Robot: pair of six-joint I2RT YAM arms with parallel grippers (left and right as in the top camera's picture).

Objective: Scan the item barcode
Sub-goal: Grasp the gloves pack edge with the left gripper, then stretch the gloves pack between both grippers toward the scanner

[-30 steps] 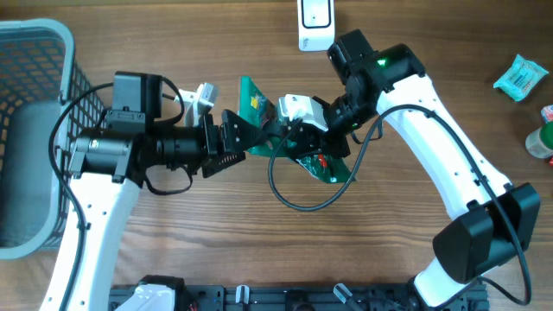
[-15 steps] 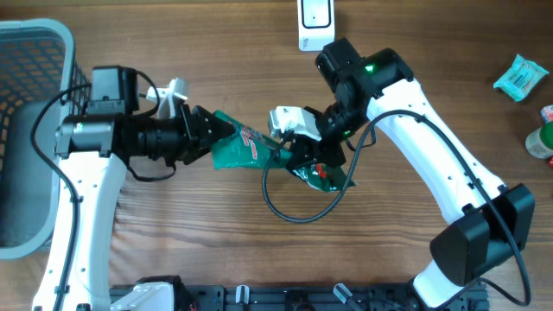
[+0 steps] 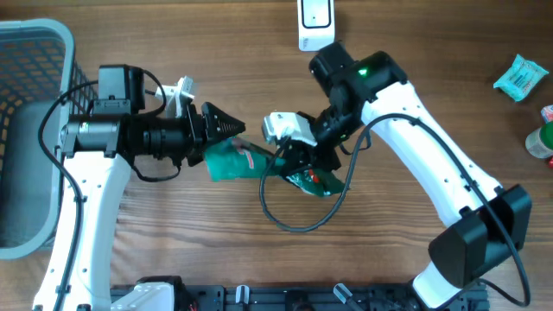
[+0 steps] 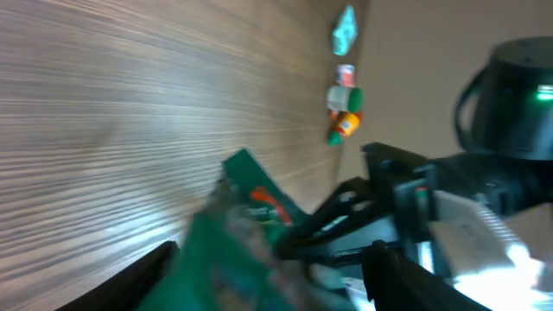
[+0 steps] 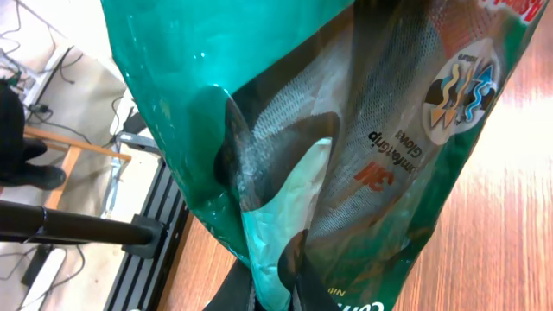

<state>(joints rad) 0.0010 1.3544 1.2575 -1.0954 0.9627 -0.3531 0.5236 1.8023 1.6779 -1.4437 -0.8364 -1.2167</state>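
- Nearest the robot's bases lies bare wood of the desk [image 3: 199, 259]. A black cable [image 3: 285, 223] loops down from the right arm [image 3: 432, 164] and sags beneath the package.
- The green package [image 3: 238, 162] is at mid-desk, stretched left to right between the two arms and crumpled.
- Seen from above, the right arm's wrist and its white camera block cover the middle of the package. Only the left part and a bit of the right end show.
- The right jaws are clenched on the package's middle. In the right wrist view the green film fills the picture, with a printed glove on it.
- The left jaws stand apart, closing, with the package's left end between them. The left wrist view is blurred, so contact cannot be told there.
- The left arm [image 3: 95, 199] rises along the left side and bends to lie level, pointing right.
- The right arm slants up from the near right corner, then folds back down and to the left over the package.
- A grey basket [image 3: 26, 52] sits at the left edge, well apart from the package.
- A teal packet [image 3: 521, 76] and a green bottle [image 3: 540, 140] sit at the right edge.
- Farthest off, a white device [image 3: 315, 24] rests at the far edge, just beyond the right arm's wrist.
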